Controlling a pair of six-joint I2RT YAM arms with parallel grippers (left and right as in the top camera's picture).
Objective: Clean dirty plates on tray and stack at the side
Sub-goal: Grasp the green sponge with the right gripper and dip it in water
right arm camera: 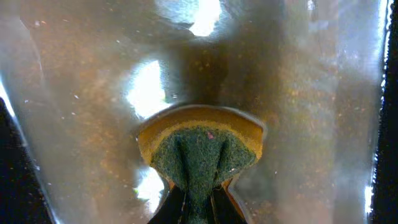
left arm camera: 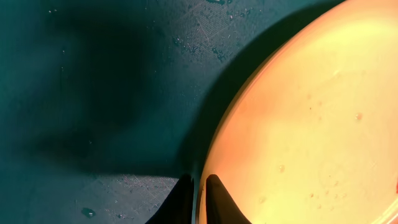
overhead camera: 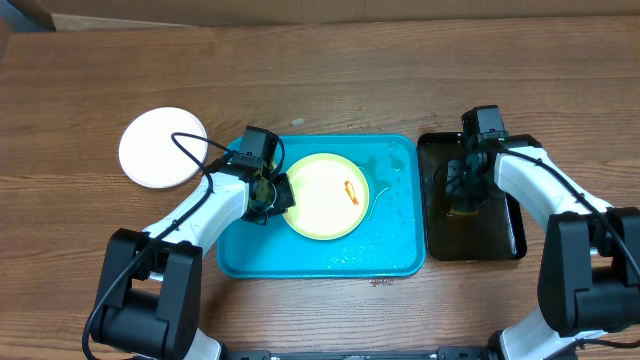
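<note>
Your left tool (left arm camera: 199,200) was down in the turquoise tray (overhead camera: 390,235), and its two dark fingers (left arm camera: 181,202) were pinched together on the left rim of the pale yellow plate (overhead camera: 322,200), one finger on each side of the edge. The plate lay near the middle of the tray, and from the wrist view its gripped rim threw a dark shadow onto the tray floor (I couldn't tell whether that edge was lifted or flat). The orange-red smear (overhead camera: 350,190) sat on the plate's right half, away from your grip. A few small droplets (left arm camera: 314,194) dotted the plate's face, and the tray floor showed wet specks too.

Over on your right, the right tool (right arm camera: 198,208) was inside the black tray (overhead camera: 480,240), just beside the turquoise one. Its fingers were clamped on the sponge (right arm camera: 199,152), squeezing the green scouring face into a narrow waist so that the yellow body fanned out above it. The sponge was against the wet, glinting floor of the black tray, which looked brownish from the wrist camera.

A white plate (overhead camera: 163,148) rested on the wooden counter (overhead camera: 350,80), off to the left of the turquoise tray and only slightly apart from it. A loop of your left arm's black cable crossed above its right edge. From overhead I couldn't make out a smear on it, nor whether another plate lay beneath it.
</note>
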